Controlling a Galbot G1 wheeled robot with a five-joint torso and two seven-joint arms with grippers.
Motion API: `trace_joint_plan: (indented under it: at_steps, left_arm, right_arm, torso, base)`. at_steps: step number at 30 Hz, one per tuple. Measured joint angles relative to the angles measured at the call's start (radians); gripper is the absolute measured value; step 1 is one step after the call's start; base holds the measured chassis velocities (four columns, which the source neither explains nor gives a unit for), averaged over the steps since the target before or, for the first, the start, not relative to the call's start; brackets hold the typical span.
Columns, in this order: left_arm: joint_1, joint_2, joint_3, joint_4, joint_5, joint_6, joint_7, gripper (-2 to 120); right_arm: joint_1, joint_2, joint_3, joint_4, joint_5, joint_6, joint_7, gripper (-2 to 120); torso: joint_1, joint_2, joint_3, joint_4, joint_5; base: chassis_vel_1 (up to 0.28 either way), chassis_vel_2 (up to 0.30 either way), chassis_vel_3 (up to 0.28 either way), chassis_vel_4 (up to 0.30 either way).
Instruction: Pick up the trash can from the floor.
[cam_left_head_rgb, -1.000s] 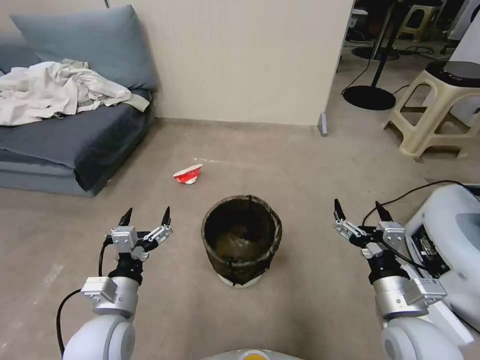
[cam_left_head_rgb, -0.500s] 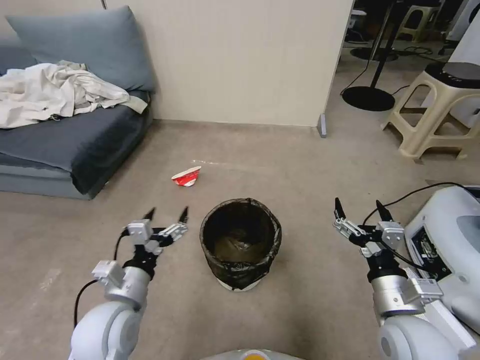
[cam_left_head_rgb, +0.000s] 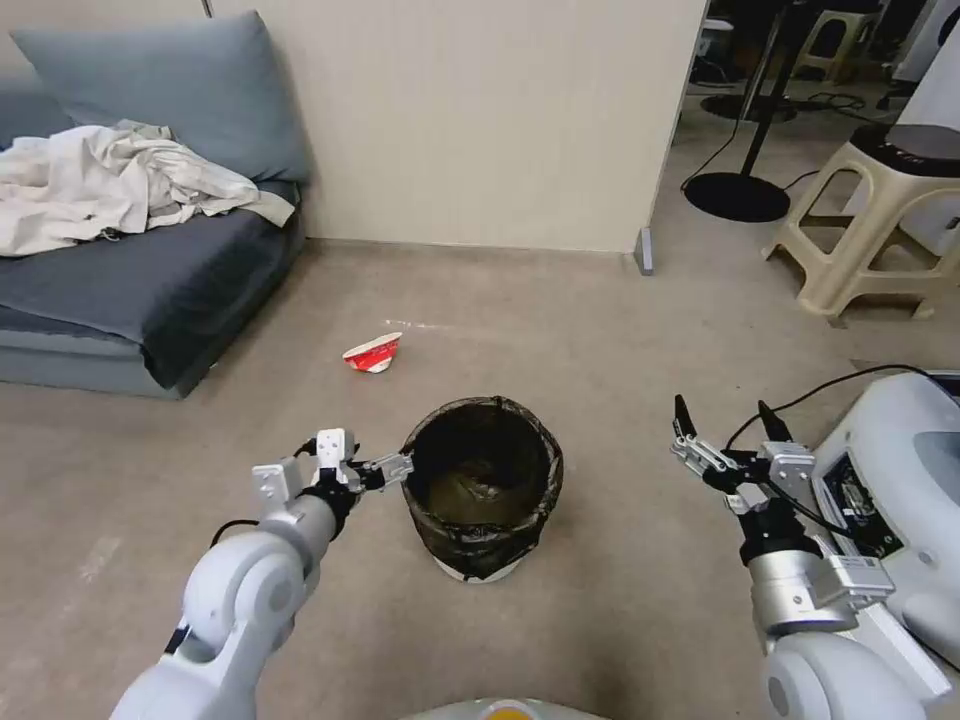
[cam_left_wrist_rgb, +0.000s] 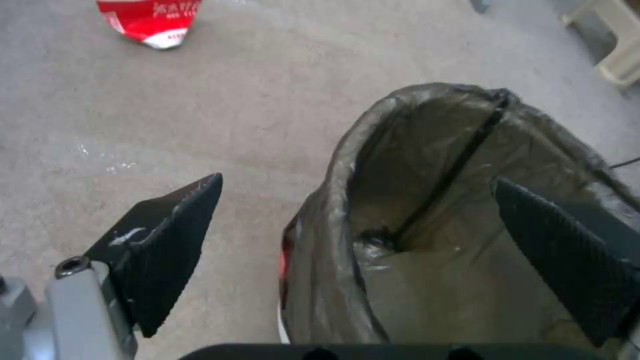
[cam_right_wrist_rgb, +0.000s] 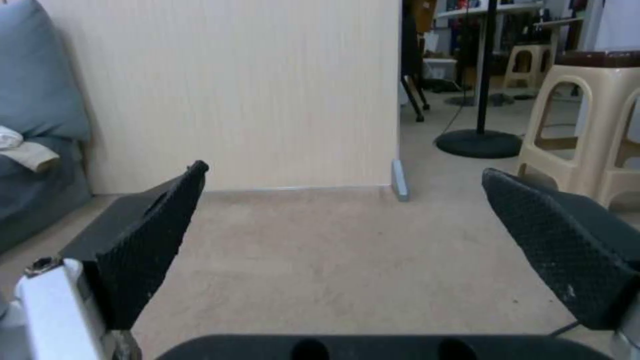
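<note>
trash can (cam_left_head_rgb: 483, 486) rim, left end effector (cam_left_wrist_rgb: 360, 225) astride

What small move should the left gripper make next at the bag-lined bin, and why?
Probably close the fingers. The left gripper is open and straddles the near rim of the small round white plastic trash can with the dark bag: one finger outside the wall, the other over the inside. The right gripper waits open, apart.
</note>
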Motion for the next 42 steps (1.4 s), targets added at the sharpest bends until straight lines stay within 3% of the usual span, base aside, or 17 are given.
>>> trace_joint_plan:
  at_steps: [7, 17, 28, 42]
  left_arm:
    - [-0.101, 0.017, 0.045, 0.079, -0.006, 0.065, -0.050, 100]
    - [-0.196, 0.057, 0.128, 0.168, -0.073, 0.072, -0.123, 100]
    - [-0.297, 0.074, 0.220, 0.272, -0.178, 0.069, -0.253, 100]
    - [-0.321, 0.097, 0.256, 0.298, -0.271, 0.067, -0.330, 100]
  right_arm:
    - [-0.010, 0.003, 0.003, 0.007, -0.004, -0.003, 0.006, 100]
    - [-0.022, 0.000, 0.014, 0.014, -0.006, -0.004, 0.014, 100]
    - [-0.033, -0.004, 0.022, 0.021, -0.005, -0.011, 0.027, 100]
    - [-0.024, 0.002, 0.019, 0.017, -0.006, -0.025, 0.030, 100]
  torso:
    - [0.000, 0.000, 0.000, 0.0000, 0.0001]
    - [0.000, 0.000, 0.000, -0.0001, 0.0003]
    - [0.000, 0.000, 0.000, -0.0001, 0.0001]
    - [0.000, 0.000, 0.000, -0.0001, 0.0000]
  base:
    - [0.000, 0.000, 0.000, 0.000]
    - [0.000, 0.000, 0.000, 0.000]
    - [0.000, 0.000, 0.000, 0.000]
    - [0.000, 0.000, 0.000, 0.000]
